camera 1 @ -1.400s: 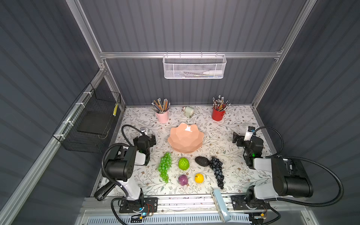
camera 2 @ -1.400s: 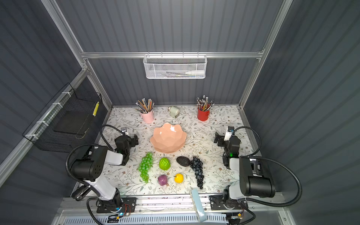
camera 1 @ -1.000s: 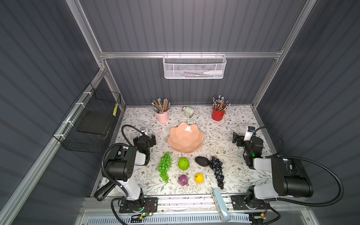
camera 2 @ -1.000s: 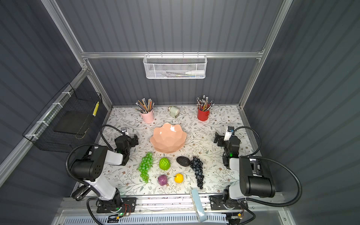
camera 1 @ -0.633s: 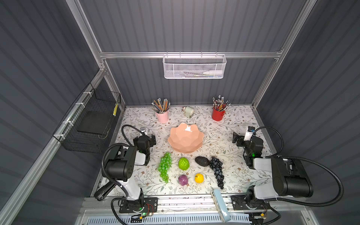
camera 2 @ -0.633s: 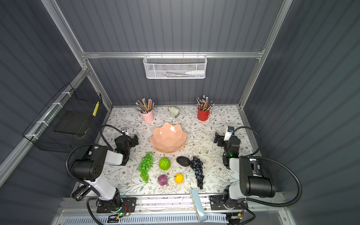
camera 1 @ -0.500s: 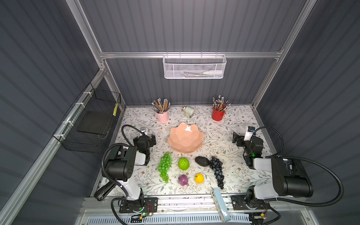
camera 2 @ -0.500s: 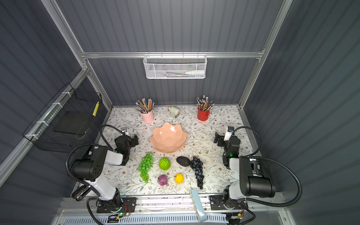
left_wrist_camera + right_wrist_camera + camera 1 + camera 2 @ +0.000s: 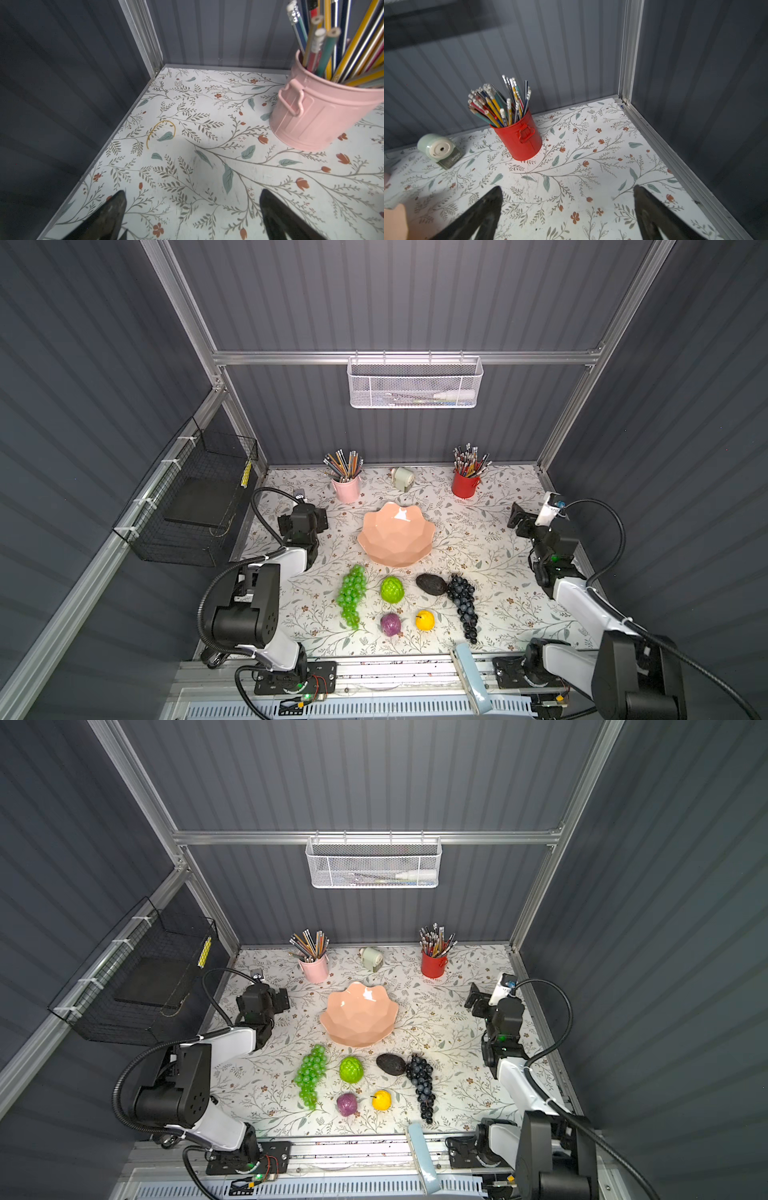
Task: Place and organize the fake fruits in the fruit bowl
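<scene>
no visible change; right gripper [image 9: 566, 188] possibly shifted, too slight to tell.

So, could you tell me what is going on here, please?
Nothing is held yet. The left gripper and right gripper are open and empty at either side. The glossy peach-pink scalloped bowl is empty; six plastic fruits, including a green grape bunch and a dark grape bunch, lie in front of it.
</scene>
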You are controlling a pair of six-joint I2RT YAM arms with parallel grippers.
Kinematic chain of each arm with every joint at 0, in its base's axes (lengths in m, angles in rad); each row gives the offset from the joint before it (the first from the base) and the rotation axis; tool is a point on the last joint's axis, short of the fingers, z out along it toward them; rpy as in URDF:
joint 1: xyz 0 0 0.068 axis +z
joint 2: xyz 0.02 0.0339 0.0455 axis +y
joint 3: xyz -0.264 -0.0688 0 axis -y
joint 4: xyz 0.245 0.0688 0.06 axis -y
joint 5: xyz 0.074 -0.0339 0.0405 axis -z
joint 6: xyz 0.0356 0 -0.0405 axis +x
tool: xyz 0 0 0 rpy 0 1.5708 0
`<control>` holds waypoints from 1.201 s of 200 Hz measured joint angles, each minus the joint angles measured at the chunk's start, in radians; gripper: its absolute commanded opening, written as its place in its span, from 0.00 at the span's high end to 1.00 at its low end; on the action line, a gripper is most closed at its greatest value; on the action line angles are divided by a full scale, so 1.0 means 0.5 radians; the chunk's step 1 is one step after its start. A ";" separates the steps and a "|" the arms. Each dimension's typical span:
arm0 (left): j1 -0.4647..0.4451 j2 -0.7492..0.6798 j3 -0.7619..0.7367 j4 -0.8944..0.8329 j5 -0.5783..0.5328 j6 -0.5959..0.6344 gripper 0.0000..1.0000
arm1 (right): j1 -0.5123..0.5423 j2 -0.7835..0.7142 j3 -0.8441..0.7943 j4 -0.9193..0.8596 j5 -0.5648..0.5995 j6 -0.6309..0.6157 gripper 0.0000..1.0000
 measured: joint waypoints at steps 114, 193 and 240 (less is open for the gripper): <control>-0.707 -0.069 1.059 -2.045 0.605 -0.588 0.01 | 1.100 0.166 0.970 -1.714 -0.010 0.073 0.09; -1.408 0.090 0.924 -2.400 0.922 -1.009 0.05 | 1.317 0.385 0.948 -1.964 -0.030 0.000 0.09; -1.534 0.208 0.875 -2.493 0.922 -1.127 0.07 | 1.317 0.397 0.948 -1.914 -0.043 -0.008 0.10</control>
